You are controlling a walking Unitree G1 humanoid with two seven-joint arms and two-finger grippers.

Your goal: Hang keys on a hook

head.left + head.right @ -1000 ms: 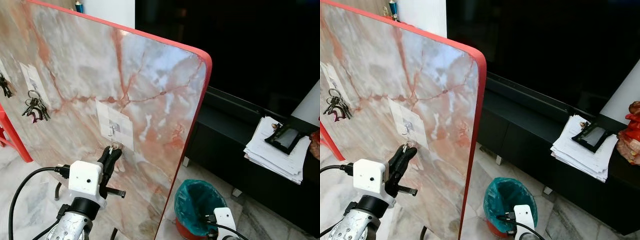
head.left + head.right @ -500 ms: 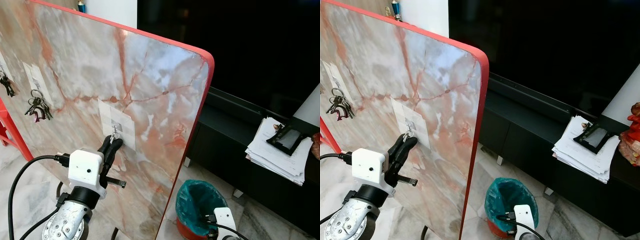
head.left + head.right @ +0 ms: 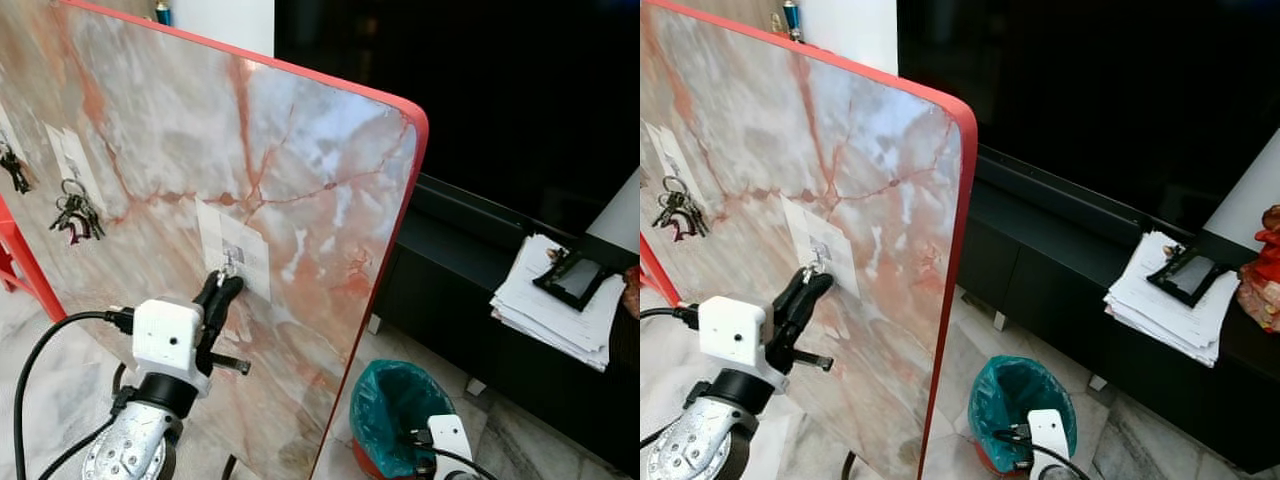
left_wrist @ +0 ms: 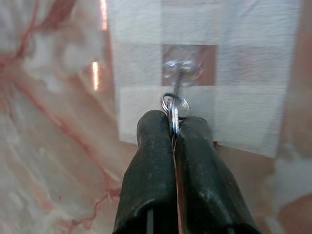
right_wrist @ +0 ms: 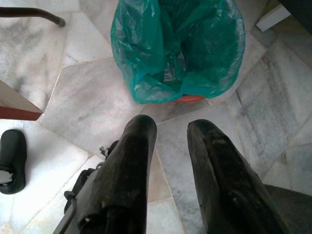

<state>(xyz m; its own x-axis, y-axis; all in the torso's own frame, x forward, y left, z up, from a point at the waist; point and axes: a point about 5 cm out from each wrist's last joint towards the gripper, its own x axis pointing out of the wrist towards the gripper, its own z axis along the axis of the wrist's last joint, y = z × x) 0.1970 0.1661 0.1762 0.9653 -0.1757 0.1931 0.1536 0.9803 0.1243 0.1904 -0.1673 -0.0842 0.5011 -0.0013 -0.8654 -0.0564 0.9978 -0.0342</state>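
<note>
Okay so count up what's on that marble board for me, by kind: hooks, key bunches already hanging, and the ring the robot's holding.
Hooks on clear pads: 3 (nearest)
Key bunches already hanging: 2
Key ring shut in the left gripper: 1
Total: 6

My silver arms are wearing white camera boxes trailing black cables; my left hand is showing black fingers.

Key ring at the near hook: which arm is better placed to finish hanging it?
Left. The left gripper is shut on the key ring right below the hook on the marble board. The right gripper hangs open over the floor by the green bin.
</note>
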